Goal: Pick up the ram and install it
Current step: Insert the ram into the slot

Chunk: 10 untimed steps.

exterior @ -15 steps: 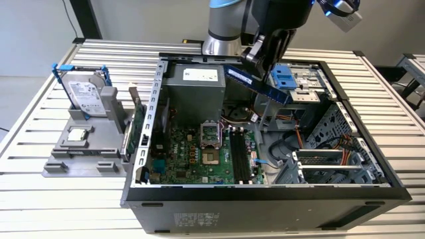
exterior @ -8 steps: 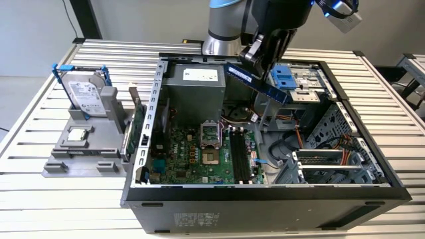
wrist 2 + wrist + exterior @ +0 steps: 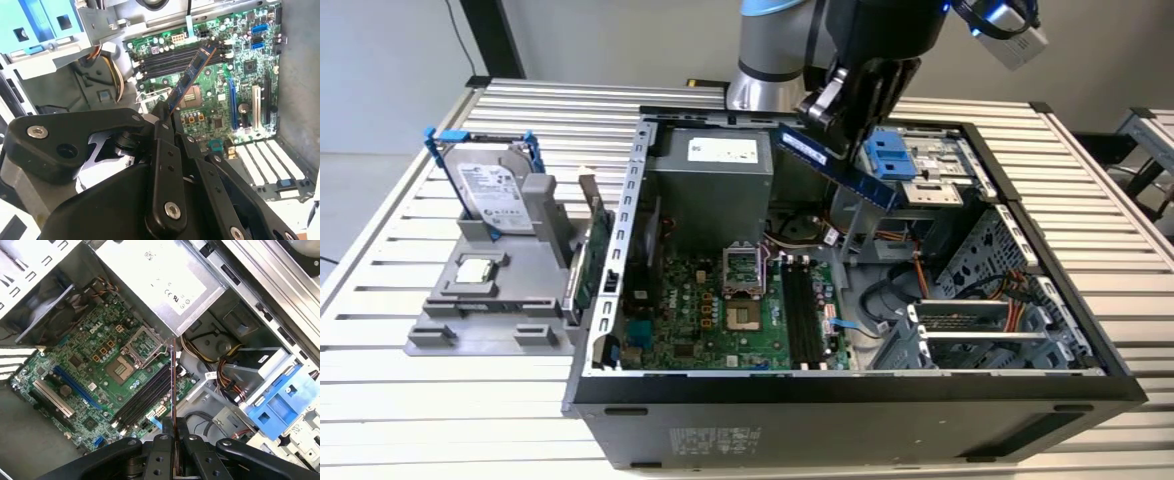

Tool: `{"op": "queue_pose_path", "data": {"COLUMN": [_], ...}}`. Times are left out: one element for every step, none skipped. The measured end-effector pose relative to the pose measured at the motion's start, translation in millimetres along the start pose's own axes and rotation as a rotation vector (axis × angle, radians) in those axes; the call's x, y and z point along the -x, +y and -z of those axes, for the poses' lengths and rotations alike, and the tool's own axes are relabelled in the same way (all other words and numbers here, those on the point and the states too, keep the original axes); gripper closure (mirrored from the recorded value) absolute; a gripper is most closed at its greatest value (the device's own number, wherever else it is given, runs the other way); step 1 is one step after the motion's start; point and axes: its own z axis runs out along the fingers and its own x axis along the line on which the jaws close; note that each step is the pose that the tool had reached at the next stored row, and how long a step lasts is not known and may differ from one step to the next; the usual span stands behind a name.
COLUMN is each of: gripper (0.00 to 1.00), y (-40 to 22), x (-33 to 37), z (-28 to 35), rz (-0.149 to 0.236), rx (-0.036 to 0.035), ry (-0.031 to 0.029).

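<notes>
Gripper [image 3: 830, 125] clenched on the ram [image 3: 843, 170], tilted above the open computer case [image 3: 854, 388]; gray power supply [image 3: 707, 175] and blue drive cage [image 3: 891, 150] crowd close.

Slatted metal table [image 3: 380, 235], open computer case [image 3: 854, 412], gray parts holder [image 3: 487, 322]

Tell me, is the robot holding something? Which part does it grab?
The gripper pinches the ram near its middle; both ends stick out free.

I see gripper [image 3: 830, 125] clamped on ram [image 3: 843, 170], stick tilted, held above open computer case [image 3: 854, 390], over motherboard [image 3: 720, 320]. Hard drive [image 3: 494, 190] upright, exterior view's left.
</notes>
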Motion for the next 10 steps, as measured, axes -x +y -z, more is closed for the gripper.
{"op": "queue_pose_path", "data": {"gripper": [1.00,1.00,1.00,1.00,1.00,1.00,1.00,1.00,1.00,1.00], "y": [0.0,0.0,0.0,0.0,0.0,0.0,0.0,0.0,0.0,0.0], "x": [0.0,0.0,0.0,0.0,0.0,0.0,0.0,0.0,0.0,0.0], "z": [0.0,0.0,0.0,0.0,0.0,0.0,0.0,0.0,0.0,0.0], "rz": [-0.012,-0.025,-0.040,-0.054,-0.069,-0.084,-0.098,-0.111,-0.125,-0.139], "rx": [-0.0007,-0.0014,-0.0022,-0.0030,-0.0038,-0.0046,-0.0054,-0.0061,-0.0069,-0.0077], "ry": [-0.0001,-0.0003,-0.0004,-0.0006,-0.0007,-0.0008,-0.0010,-0.0011,-0.0013,-0.0014]}}
